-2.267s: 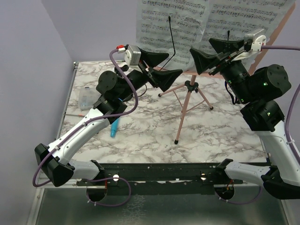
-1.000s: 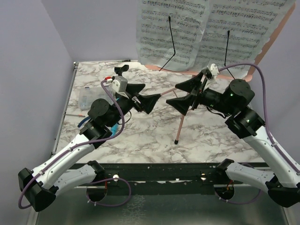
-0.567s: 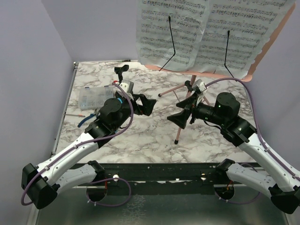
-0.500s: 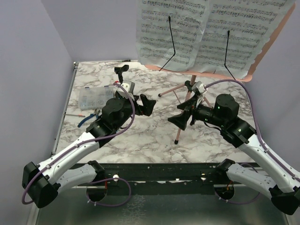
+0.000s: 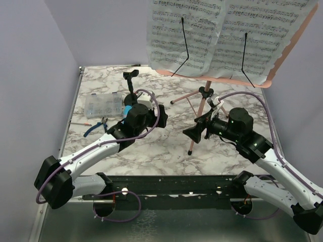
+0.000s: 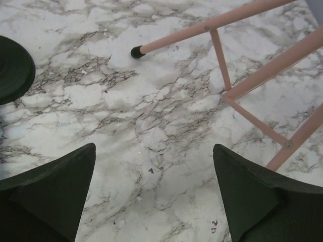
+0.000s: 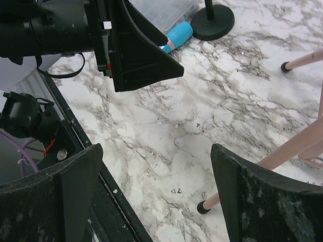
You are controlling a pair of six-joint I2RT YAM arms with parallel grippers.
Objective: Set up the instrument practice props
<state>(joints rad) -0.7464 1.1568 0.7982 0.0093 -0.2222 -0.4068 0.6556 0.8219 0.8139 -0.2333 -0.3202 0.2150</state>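
Left fingers (image 6: 55, 186): apart, empty, near the mic stand (image 7: 212, 22).
Right fingers (image 7: 262, 201): apart, empty, farther off.
Advice: grip the blue microphone (image 7: 177, 35), just beside its base, squarely.

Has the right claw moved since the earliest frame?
Yes. The right claw has dropped from the sheet music down and to the left, and is now low beside the pink stand.

Soft, even light falls from above in all three views, bright but without glare on the marble table (image 5: 166, 146). Shadows are faint and diffuse. The overhead view is sharp across the frame. In the wrist views the table is crisp, while the black fingers (image 6: 50, 196) show as dark, nearly detailless shapes.
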